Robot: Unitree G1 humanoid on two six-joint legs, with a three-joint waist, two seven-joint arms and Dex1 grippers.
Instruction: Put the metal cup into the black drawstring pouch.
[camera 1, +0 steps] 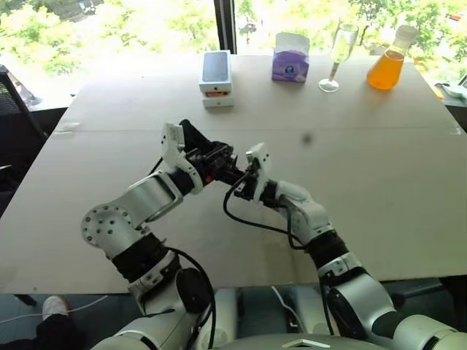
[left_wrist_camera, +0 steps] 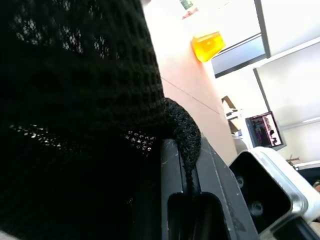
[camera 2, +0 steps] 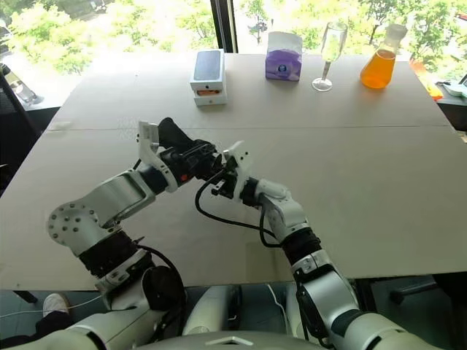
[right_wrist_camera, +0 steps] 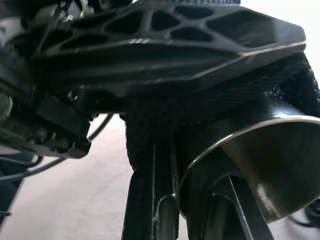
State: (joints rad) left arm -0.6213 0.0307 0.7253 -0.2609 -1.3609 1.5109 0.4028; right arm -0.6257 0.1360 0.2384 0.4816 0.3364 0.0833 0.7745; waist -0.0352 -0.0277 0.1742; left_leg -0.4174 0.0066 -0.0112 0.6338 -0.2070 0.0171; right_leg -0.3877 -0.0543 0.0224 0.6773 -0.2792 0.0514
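Both grippers meet above the middle of the table (camera 1: 379, 189). My left gripper (camera 1: 217, 162) is shut on the black drawstring pouch (camera 1: 194, 138), whose mesh fabric (left_wrist_camera: 75, 100) is pinched between its fingers. From the right, my right gripper (camera 1: 244, 179) is shut on the rim of the metal cup (right_wrist_camera: 270, 170), one finger inside the cup and one outside. The shiny cup lies tilted with its open mouth toward my right gripper and its base toward the pouch fabric (right_wrist_camera: 150, 130), which wraps behind and around it. In the head views the cup is hidden behind the two grippers.
Along the table's far edge stand a white phone box stack (camera 1: 216, 76), a purple tissue pack (camera 1: 290, 62), a clear stemmed glass (camera 1: 337, 55) and a flask of orange liquid (camera 1: 387, 65). A black cable (camera 1: 252, 222) loops below my right wrist.
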